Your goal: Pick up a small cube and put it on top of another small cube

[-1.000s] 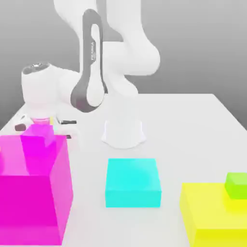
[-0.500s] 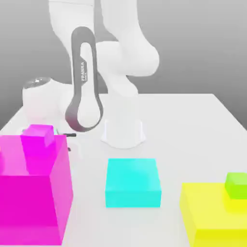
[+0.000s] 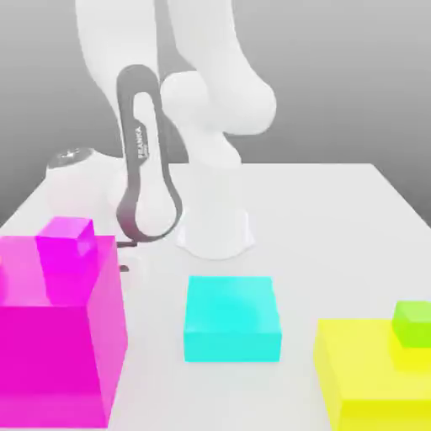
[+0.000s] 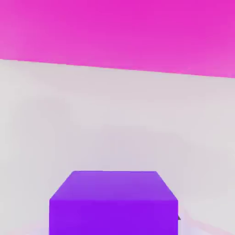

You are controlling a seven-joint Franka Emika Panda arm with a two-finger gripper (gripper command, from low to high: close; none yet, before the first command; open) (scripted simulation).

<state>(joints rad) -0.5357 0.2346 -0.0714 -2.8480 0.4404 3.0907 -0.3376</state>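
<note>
The white robot arm (image 3: 181, 126) bent down low behind the big see-through pink cube (image 3: 59, 328), on the exterior view's left. Its hand was hidden back there. The hand's own camera showed a small purple cube (image 4: 113, 202) very close up, sitting on the white table (image 4: 114, 119). A wide pink wall, most likely the big pink cube (image 4: 117, 32), stood farther off behind it.

The jaws were pulled in narrow. They may have been closed on the small purple cube, but I could not tell for sure, because the fingers did not show.

A small pink cube (image 3: 66, 238) showed at the top of the big pink cube. It was hard to say if it sat on top or inside.

A flat turquoise block (image 3: 232, 318) lay on the table (image 3: 337, 219) in the middle, in front of the arm's round white base (image 3: 215, 227). It was well apart from the other blocks.

On the exterior view's right stood a big yellow block (image 3: 379, 379). A small green cube (image 3: 412, 323) rested on top of it, near its far corner.

A small dark part stuck out just beside the big pink cube, near the arm's grey band (image 3: 143, 168).
</note>
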